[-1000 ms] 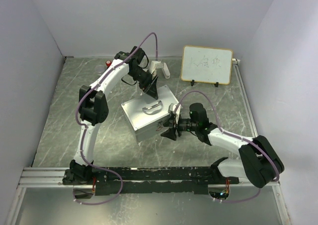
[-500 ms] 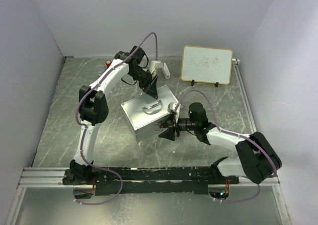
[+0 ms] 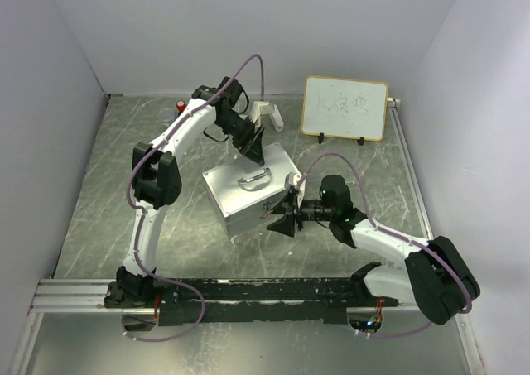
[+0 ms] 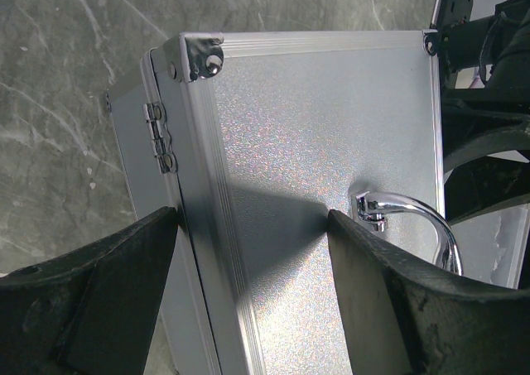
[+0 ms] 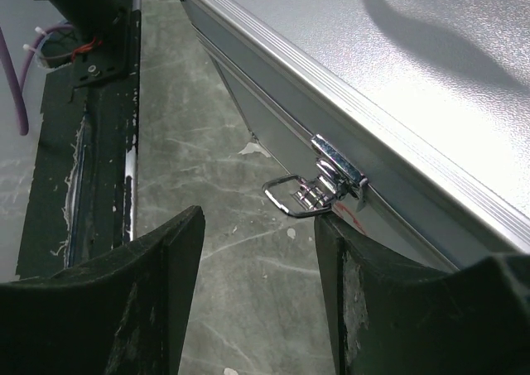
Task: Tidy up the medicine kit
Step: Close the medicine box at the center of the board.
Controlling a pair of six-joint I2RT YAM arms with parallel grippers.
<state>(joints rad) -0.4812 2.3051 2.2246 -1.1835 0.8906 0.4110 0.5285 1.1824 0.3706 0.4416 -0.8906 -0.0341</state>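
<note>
Medicine kit (image 3: 230, 186): stiff, slick metal case (likely heavy), best lifted by its handle (image 4: 414, 219). Left fingers (image 4: 99, 296) apart over rear edge; right fingers (image 5: 153, 263) apart at latch (image 5: 321, 183).

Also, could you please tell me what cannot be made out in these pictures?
- Contents of the medicine kit: hidden in every view by its closed lid.
- Writing on the whiteboard: top view, too small to read.
- The small red item at the far-left corner: top view, too small to identify.
- The latch: right wrist view, unclear whether the right gripper touches it.
</note>
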